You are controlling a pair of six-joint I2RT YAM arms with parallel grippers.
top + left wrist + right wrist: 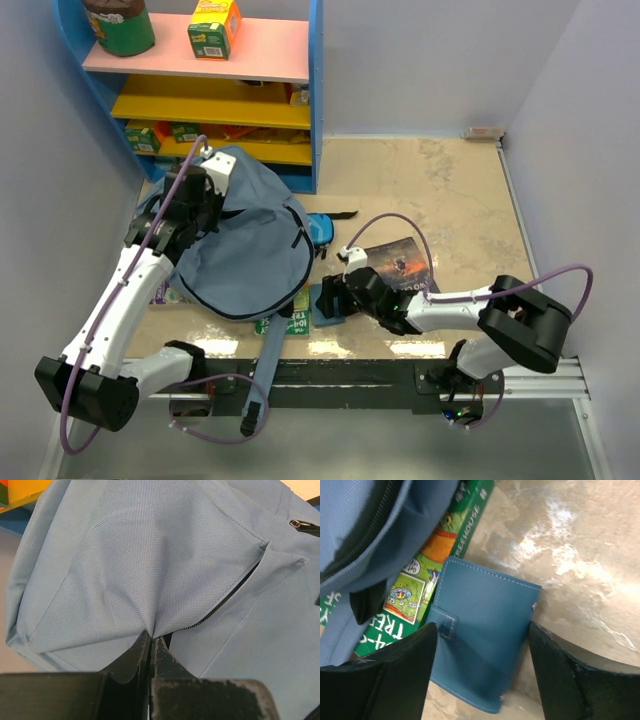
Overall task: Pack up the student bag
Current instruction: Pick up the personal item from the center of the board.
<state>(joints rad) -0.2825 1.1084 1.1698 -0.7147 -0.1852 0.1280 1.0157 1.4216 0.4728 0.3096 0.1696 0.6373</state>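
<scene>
Surroundings: a shelf unit (312,90) with blue sides, one pink board and yellow boards is stood at the far left of the table (440,190). A dark green jar (120,28) and a green-and-yellow carton (214,27) are kept on the pink board. A small blue pencil case (320,229) is laid just right of the student bag (250,260). A dark-covered book (402,266) is laid further right, near the right arm. A green book (412,605) is partly covered by the bag's near edge. A blue wallet (485,630) with a stitched tab is set against that book's right side.

Task item: the student bag, of slate-blue fabric, is spread over the left half of the table in front of the shelf unit. One strap (262,365) is trailed over the near edge, and the bag's far part is drawn up into a peak.

Left gripper (150,641): the jaws are pressed together on a fold of the bag's fabric.

Right gripper (482,630): the jaws are held wide apart, one finger on either side of the wallet. Contact with the wallet cannot be told. The bag's edge is seen overhanging just left of this gripper, not held by it.
</scene>
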